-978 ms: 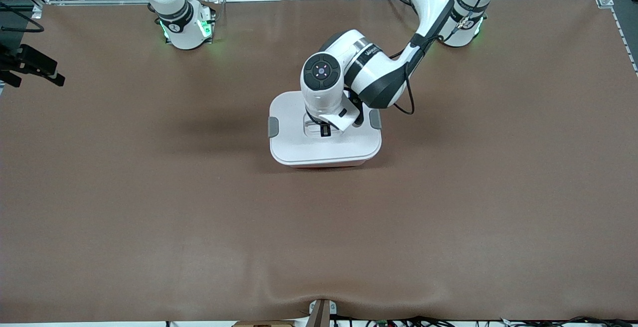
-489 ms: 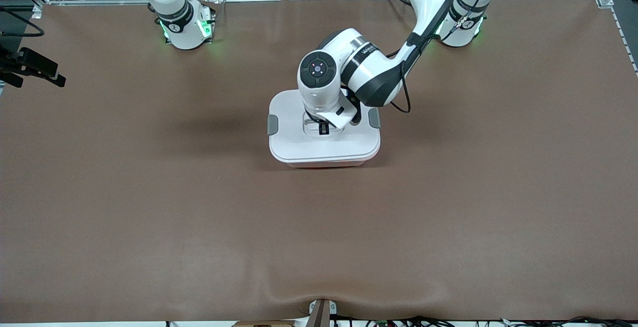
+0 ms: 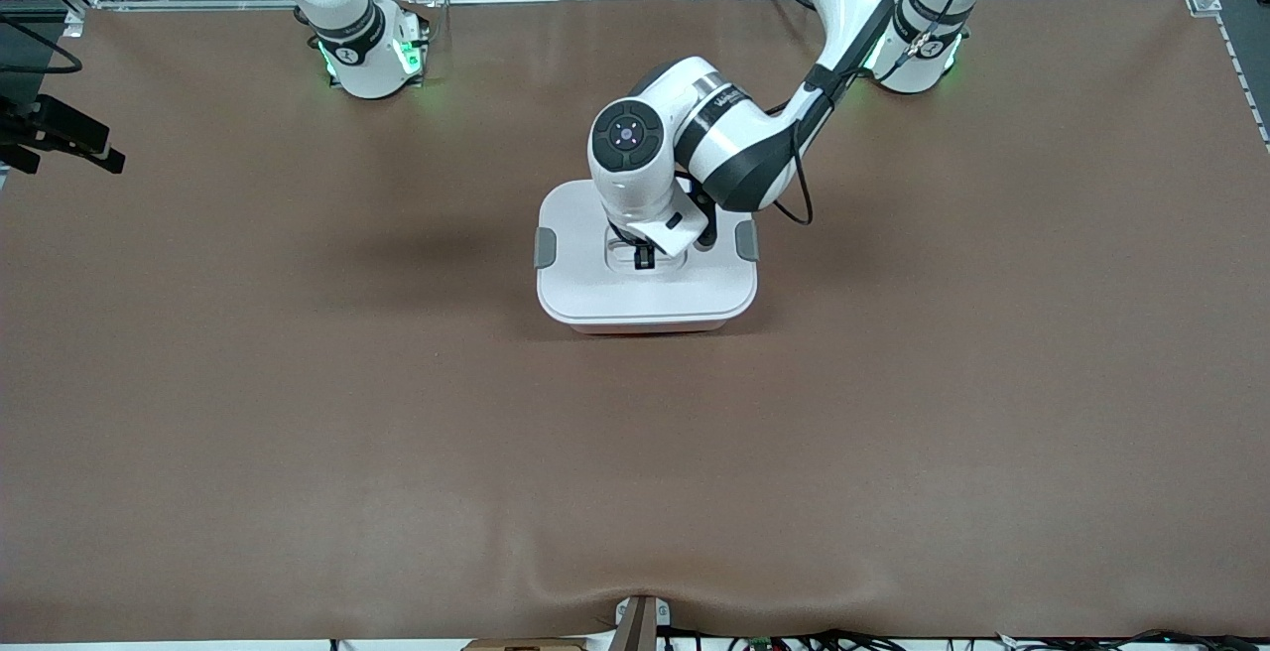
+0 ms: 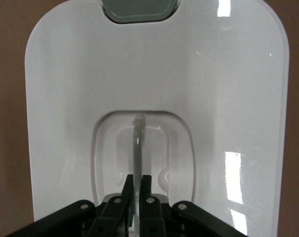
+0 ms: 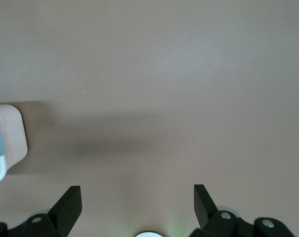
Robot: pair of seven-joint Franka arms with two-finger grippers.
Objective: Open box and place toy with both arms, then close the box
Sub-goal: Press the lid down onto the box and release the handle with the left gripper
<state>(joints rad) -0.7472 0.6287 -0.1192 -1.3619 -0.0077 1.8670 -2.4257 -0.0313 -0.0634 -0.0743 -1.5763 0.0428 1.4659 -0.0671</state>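
Observation:
The box [image 3: 645,289] stands mid-table with its white lid [image 4: 80,74] on and a strip of pink base [image 3: 645,329] showing under the lid's near edge. Grey clips [image 3: 545,247] sit at both ends. My left gripper [image 3: 644,256] reaches down into the lid's recessed centre. In the left wrist view this left gripper [image 4: 138,181] is shut on the clear handle [image 4: 137,143]. My right gripper [image 5: 137,195] hangs open over bare table toward the right arm's end, with a corner of the box [image 5: 8,133] at the frame's edge. The toy is out of view.
Brown mat [image 3: 298,413] covers the table, with a fold at its near edge [image 3: 635,596]. My black right gripper juts in at the right arm's end. The two arm bases [image 3: 367,56] stand along the edge farthest from the front camera.
The left arm's wrist has drifted slightly toward the right arm's end, and the lid's outline has shrunk a touch. The grip on the handle is unchanged.

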